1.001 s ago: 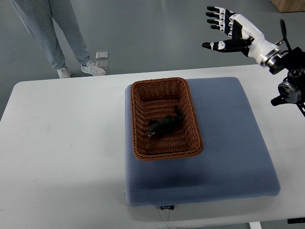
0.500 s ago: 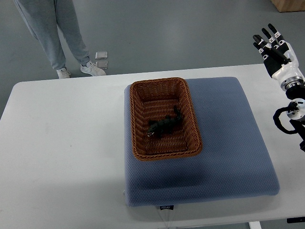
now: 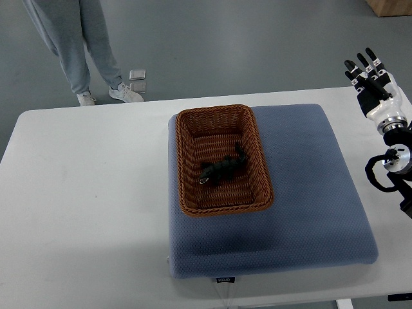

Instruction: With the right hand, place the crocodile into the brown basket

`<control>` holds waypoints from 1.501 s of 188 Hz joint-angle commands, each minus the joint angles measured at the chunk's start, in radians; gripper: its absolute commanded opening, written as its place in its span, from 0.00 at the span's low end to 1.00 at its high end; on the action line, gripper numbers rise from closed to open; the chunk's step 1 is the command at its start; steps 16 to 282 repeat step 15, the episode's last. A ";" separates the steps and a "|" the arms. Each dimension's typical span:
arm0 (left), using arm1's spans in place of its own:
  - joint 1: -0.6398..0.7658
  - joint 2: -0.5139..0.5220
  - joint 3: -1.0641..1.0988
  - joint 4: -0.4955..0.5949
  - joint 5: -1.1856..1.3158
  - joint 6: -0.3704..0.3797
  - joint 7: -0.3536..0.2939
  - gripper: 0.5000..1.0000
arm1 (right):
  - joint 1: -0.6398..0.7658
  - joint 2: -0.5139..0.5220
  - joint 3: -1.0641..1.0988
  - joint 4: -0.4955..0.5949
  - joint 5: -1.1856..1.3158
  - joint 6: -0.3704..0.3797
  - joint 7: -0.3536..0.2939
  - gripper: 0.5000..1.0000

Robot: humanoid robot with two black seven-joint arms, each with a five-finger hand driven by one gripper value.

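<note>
A dark green toy crocodile [image 3: 222,169] lies inside the brown wicker basket [image 3: 188,193], near its middle, head toward the front left. The basket stands on a blue-grey cushion [image 3: 309,193]. My right hand [image 3: 368,72] is far off at the right edge of the picture, above the table's back right corner, fingers straight and spread, holding nothing. It is well clear of the basket. No left arm shows.
The cushion covers the right half of a white table [image 3: 77,206]. A person in grey trousers [image 3: 77,38] stands on the floor beyond the table's back left. Small flat squares [image 3: 137,79] lie on the floor near the person's shoes.
My right hand has drawn back from above the table's back right to the right edge and turned fingers-up. The crocodile and basket have not moved. The person shifted slightly.
</note>
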 commanded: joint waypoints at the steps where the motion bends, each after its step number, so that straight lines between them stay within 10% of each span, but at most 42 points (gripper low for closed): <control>1: 0.000 0.000 0.000 0.000 0.000 -0.001 0.000 1.00 | -0.001 0.001 -0.001 0.000 0.000 -0.015 0.000 0.85; 282: 0.000 0.000 0.000 0.000 0.000 0.001 0.000 1.00 | -0.001 0.001 0.000 0.000 0.000 -0.015 0.000 0.85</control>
